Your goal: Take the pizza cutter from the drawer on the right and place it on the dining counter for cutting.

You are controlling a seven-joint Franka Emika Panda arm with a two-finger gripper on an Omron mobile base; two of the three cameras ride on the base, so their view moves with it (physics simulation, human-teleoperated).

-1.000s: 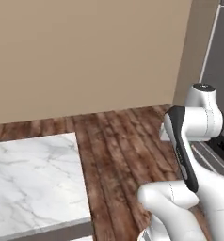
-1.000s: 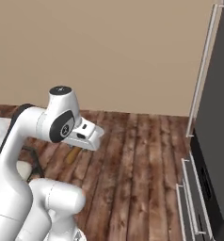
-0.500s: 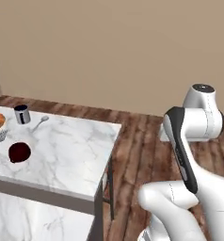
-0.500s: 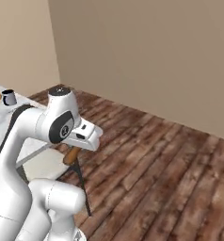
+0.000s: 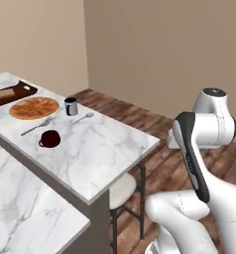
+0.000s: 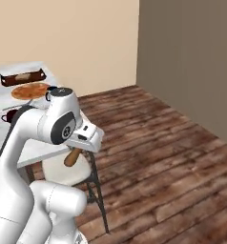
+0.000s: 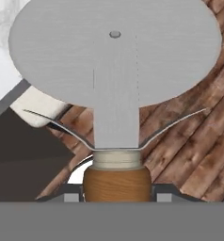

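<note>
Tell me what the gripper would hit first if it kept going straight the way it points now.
Probably the wood floor. The gripper, shut on the pizza cutter, points down past the stool beside the dining counter; depth is unclear.

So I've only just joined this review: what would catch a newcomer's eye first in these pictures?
The pizza cutter, clamped in the gripper, looms large in the hand view with its round grey wheel above a brown wooden handle. On the dining counter in the left base view lie a pizza, a dark red mug and a small white cup with a dark inside. A white stool is tucked under that counter's edge.
</note>
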